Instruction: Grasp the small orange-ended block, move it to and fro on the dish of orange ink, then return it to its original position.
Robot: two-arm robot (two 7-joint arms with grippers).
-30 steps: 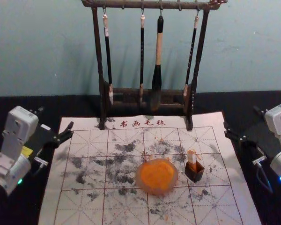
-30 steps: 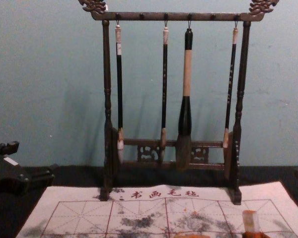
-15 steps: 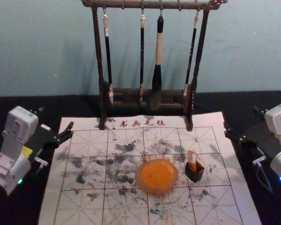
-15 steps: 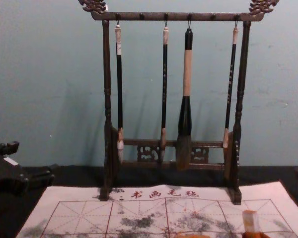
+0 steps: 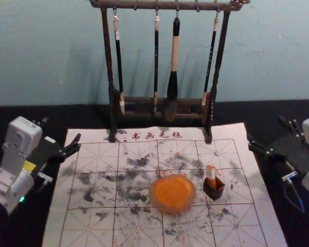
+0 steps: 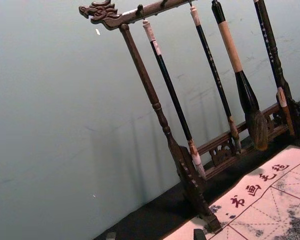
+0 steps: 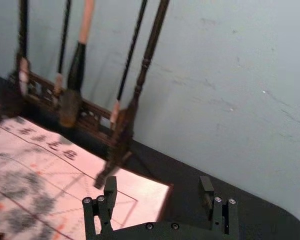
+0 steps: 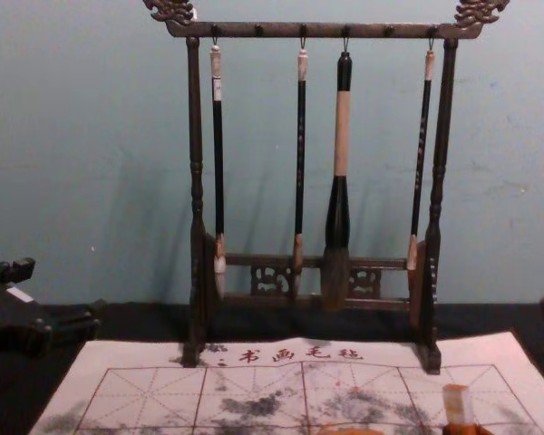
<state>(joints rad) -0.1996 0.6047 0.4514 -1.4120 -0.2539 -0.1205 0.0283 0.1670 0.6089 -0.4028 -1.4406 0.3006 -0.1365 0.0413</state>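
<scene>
In the head view, the small pale block with orange on it stands up out of a dark square holder, just right of the round dish of orange ink. The chest view has the block near its bottom edge, orange low down. My right gripper is open beyond the mat's right edge, well apart from block and dish; the right wrist view shows that gripper with nothing between its fingers. My left gripper is parked open at the mat's left edge, seen too as the gripper in the left wrist view.
A dark wooden rack with several hanging brushes, including a thick one, stands across the mat's far edge. The ink-stained white mat lies on a black table, with a wall behind.
My right arm has shifted slightly outward to the right. The left arm, the block, its holder and the dish have stayed where they were.
</scene>
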